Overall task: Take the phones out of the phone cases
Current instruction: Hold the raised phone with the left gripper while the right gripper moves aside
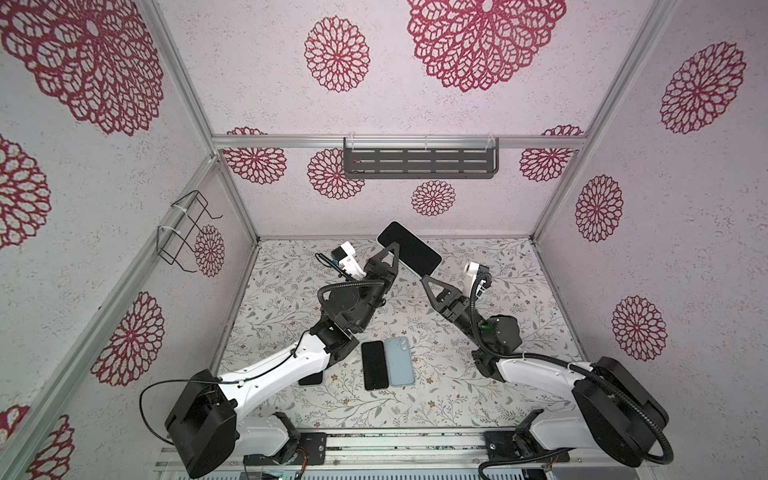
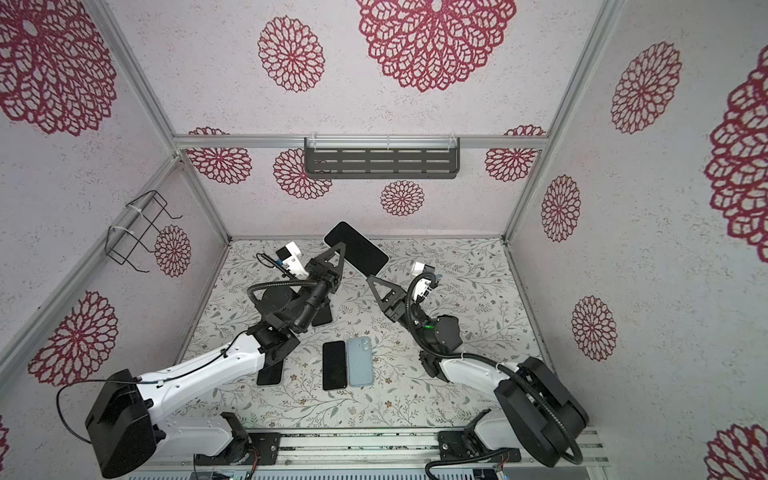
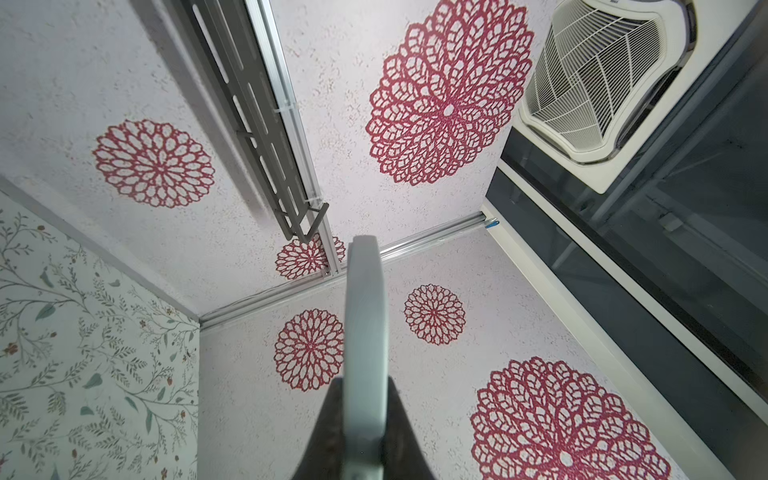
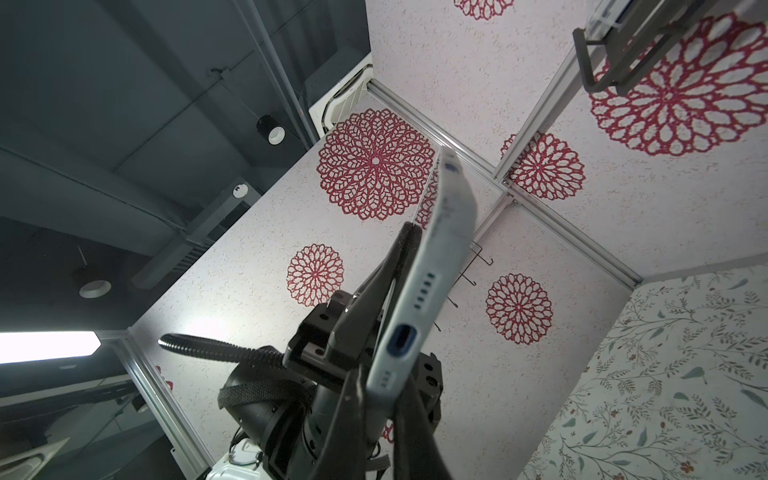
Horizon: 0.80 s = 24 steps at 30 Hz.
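- The flat rectangular phone (image 1: 409, 248) (image 2: 356, 248), black glass screen turned up toward both top views, sits in a pale grey-blue plastic case (image 3: 365, 324) (image 4: 419, 291) that wraps its edges.
- The cased phone is held tilted in the air, clear of the table, spanning the gap between the two pincers.
- The left pincer (image 1: 395, 251) (image 2: 340, 253) (image 3: 365, 386) is pinched onto one long side of the case, roughly mid-length. In the left wrist view its black triangular fingers (image 3: 328, 424) press one against each face.
- The right pincer (image 1: 424, 280) (image 2: 370, 281) is pressed shut on the end of the phone nearest it, the end carrying the oval charging port (image 4: 401, 338). In the right wrist view its dark fingers (image 4: 415, 432) close on both faces at that corner.
- The two pincers are near each other but apart, joined only by the phone.
- Below both pincers, toward the arm bases, a black slab phone (image 1: 374, 365) (image 2: 334, 365) lies flat, screen up.
- Just beside it lies a pale blue slab (image 1: 400, 361) (image 2: 360, 361) with camera lenses showing. Whether this is a phone or an empty case cannot be told.
- Another dark phone (image 1: 311, 378) (image 2: 270, 372) lies partly hidden under the left arm.
- All three rest on the leaf-and-flower patterned tabletop (image 1: 478, 395) (image 2: 436, 395).
- Beyond the pincers, a grey slotted metal shelf (image 1: 419, 162) (image 2: 381, 162) hangs on the back wall.
- A black wire rack (image 1: 183, 232) (image 2: 137, 228) is fixed to the side wall on the left pincer's side.
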### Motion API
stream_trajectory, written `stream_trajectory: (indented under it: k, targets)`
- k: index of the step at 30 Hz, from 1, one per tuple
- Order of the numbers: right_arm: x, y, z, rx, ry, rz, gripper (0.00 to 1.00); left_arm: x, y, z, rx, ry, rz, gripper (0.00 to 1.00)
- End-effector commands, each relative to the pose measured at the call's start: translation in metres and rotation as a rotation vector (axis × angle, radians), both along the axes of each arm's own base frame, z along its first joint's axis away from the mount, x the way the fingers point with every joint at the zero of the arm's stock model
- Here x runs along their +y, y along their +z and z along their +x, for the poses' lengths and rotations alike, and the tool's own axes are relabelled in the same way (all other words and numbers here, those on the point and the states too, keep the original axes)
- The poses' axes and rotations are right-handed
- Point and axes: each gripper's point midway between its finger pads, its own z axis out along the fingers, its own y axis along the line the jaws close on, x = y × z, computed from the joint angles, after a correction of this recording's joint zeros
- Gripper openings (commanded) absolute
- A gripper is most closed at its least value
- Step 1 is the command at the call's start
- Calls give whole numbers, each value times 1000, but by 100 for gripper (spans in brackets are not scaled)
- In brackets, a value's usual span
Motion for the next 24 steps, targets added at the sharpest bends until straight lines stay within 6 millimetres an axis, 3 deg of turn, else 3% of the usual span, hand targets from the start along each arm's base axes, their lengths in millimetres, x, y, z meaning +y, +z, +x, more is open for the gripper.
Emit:
stream_trajectory:
  k: [1,8,16,24]
  targets:
    - [7,7,-23,-161,-7,-107,0,1,21,-4,23,-39,-46,0]
    - [20,-24,-11,-200,-151,-469,0,-17,20,-1,77,-131,-90,0]
    - [-8,-37,8,-213,-379,-707,0,-27,18,-1,98,-179,-91,0]
    - [-28,-46,3,-228,-460,-765,0,-22,19,-2,95,-196,-94,0]
